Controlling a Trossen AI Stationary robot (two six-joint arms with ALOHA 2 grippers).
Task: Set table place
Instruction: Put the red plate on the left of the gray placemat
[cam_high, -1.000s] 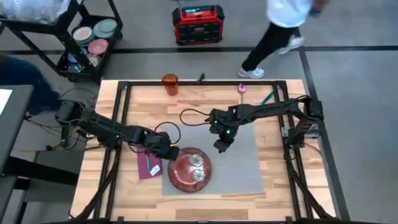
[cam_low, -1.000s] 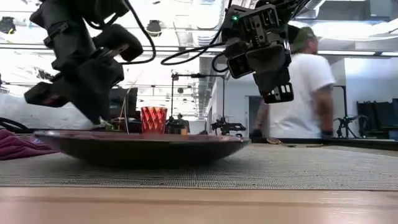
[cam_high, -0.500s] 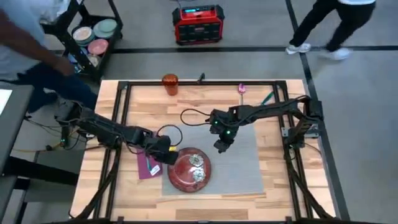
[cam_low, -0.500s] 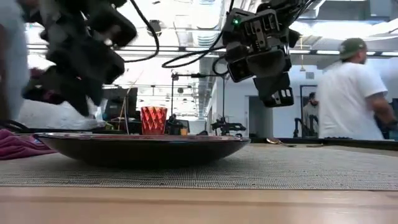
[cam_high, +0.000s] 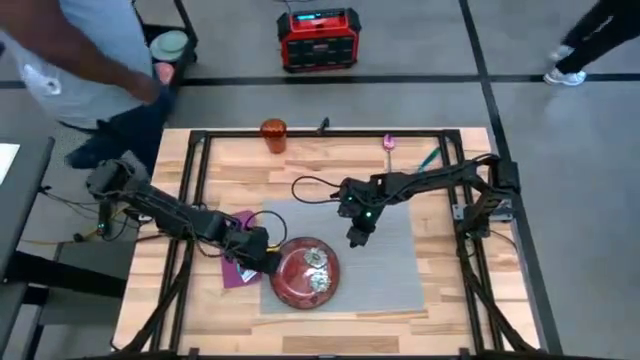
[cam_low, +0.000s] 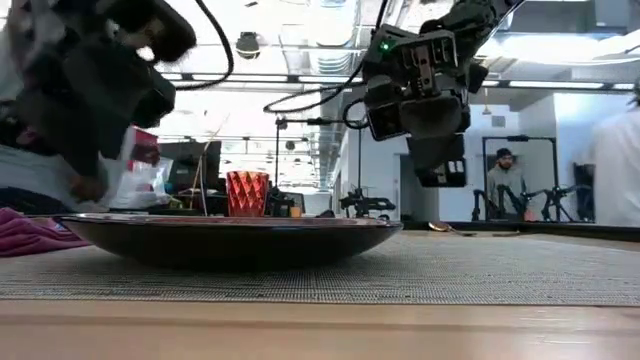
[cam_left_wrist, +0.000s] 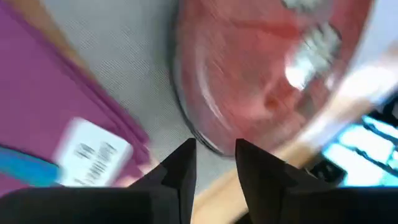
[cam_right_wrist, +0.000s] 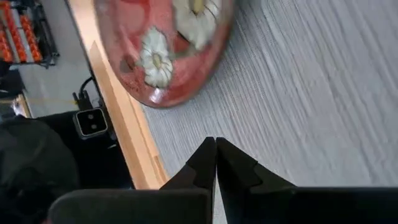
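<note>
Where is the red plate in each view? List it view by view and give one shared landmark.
High: red plate on the placemat's near-left corner.
Low: wide dark rim across the left and centre.
Left wrist: beyond the fingers.
Right wrist: by the table edge.
Landmark: grey placemat.

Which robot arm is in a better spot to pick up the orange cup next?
Probably the left. The orange cup stands at the table's far edge, on the left arm's side. But the left gripper is low by the red plate, and the right gripper hovers shut over the placemat, so it's close.
</note>
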